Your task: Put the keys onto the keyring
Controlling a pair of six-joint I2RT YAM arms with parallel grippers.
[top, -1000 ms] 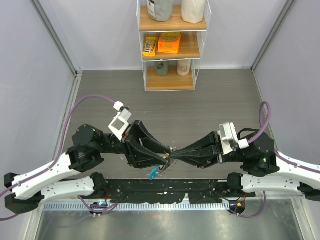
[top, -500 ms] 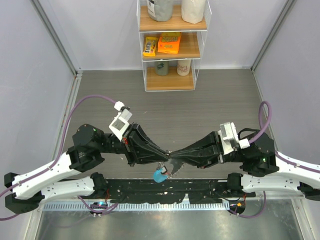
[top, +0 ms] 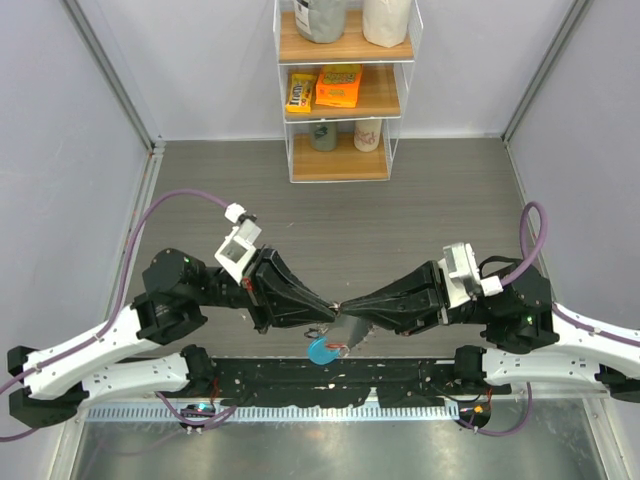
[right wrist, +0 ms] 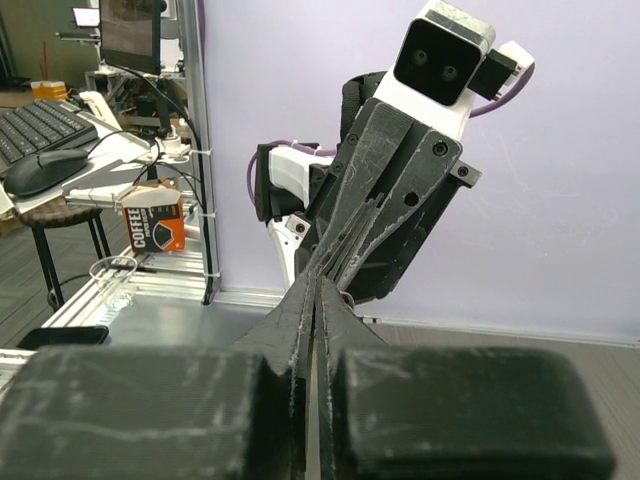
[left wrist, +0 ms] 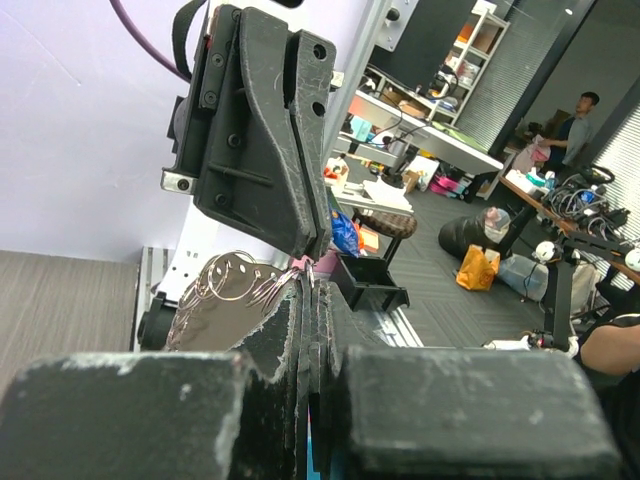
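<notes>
My two grippers meet tip to tip above the table's near edge, the left gripper [top: 331,303] and the right gripper [top: 350,303] both shut. Thin silvery loops of the keyring [left wrist: 232,283] fan out beside the left gripper [left wrist: 308,285], and one wire runs in between its fingertips. The right gripper [left wrist: 311,254] pinches the same bunch from the opposite side. A small pink-red bit [left wrist: 300,265], perhaps a key's head, sits between the tips; no other keys can be made out. The blue tag [top: 321,350] and a shiny silvery piece [top: 351,328] hang below. In the right wrist view the right gripper [right wrist: 318,282] is shut.
A clear shelf unit [top: 345,95] with snack packets and jars stands at the back. A black rail [top: 330,380] runs along the near edge between the arm bases. Grey walls close in both sides.
The left gripper has shut at the meeting point with the right gripper. The blue tag has swung slightly right and now hangs face-on. The right gripper has stayed shut.
</notes>
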